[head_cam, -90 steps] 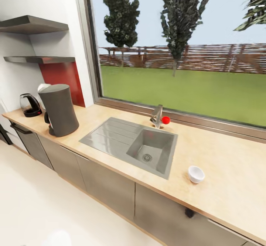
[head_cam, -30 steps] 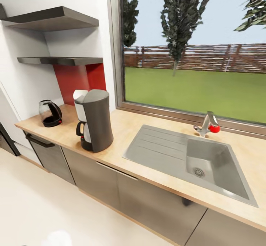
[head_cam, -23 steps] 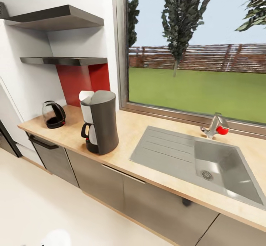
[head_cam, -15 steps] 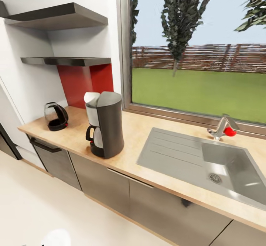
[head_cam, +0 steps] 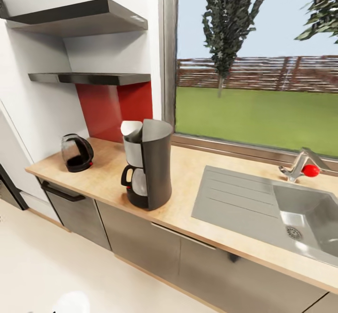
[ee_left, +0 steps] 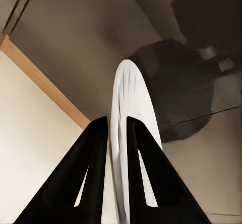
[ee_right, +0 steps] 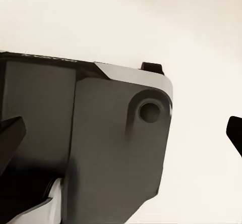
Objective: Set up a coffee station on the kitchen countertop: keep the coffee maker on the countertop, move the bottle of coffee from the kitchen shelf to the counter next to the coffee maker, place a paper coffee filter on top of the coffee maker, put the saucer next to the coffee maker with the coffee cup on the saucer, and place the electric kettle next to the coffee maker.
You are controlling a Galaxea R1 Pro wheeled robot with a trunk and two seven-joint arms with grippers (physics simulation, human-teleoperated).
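Observation:
In the head view, the dark grey coffee maker (head_cam: 150,167) stands on the wooden countertop (head_cam: 188,200), with a white paper-like piece (head_cam: 130,128) at its top. The black electric kettle (head_cam: 77,152) sits to its left, near the counter's end. Two dark shelves (head_cam: 89,77) hang above; nothing shows on them from this angle. In the left wrist view my left gripper (ee_left: 117,120) is shut on a thin white saucer (ee_left: 132,98), seen edge-on. My right gripper (ee_right: 121,133) is open, its fingertips (ee_right: 10,133) far apart, over the pale floor and the robot's dark body.
A steel sink with a drainboard (head_cam: 263,205) lies right of the coffee maker, with a faucet (head_cam: 300,165) carrying a red knob behind it. Grey cabinet fronts (head_cam: 141,247) run under the counter. A red wall panel (head_cam: 112,111) and a large window back the counter.
The head camera has turned left and come closer: the coffee maker and kettle now sit further right and larger. The white cup has left the picture at the right.

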